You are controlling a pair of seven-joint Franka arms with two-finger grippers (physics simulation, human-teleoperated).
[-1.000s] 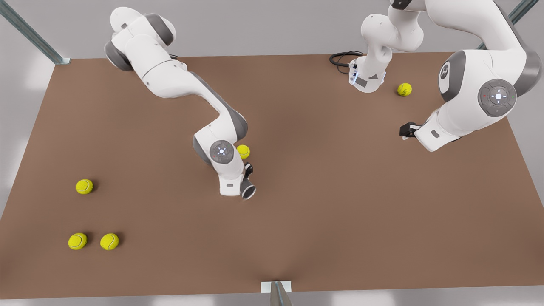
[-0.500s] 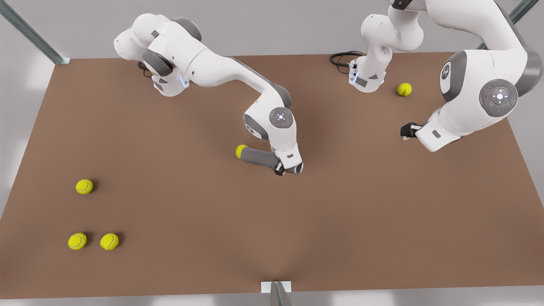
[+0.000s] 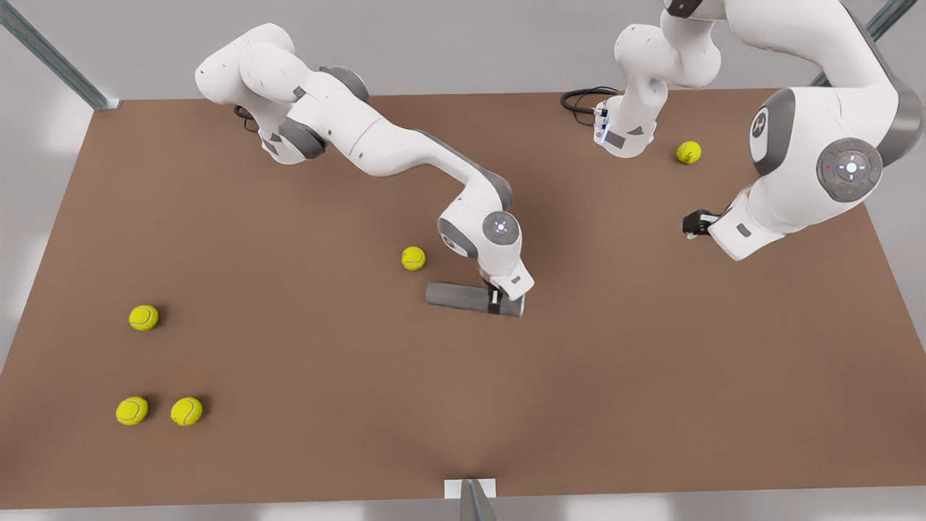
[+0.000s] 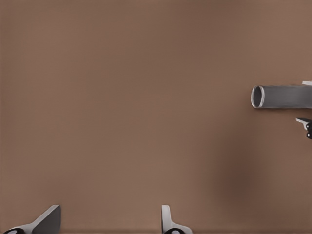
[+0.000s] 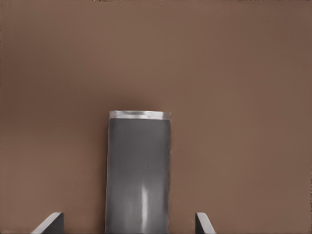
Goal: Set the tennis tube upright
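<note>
Right now the tennis tube lies flat on its side on the brown bench, roughly mid-bench, not upright. Right pincer sits over the tube nr the end toward the front view's right. In the right wrist view its fingers straddle the tube w/ a strip of bench showing each side, so released, not clamped on it; the silver rim is at the tube's end nearest the pincer.

Left pincer waits well apart from the tube, toward the front view's right. Its fingers are spread w/ nothing between, and the left wrist view has the tube's hollow end facing it.

One tennis ball lies near the tube's other end, not touching. Three more balls lie well off from the tube toward the front view's left, and one ball is beyond the left pincer.
</note>
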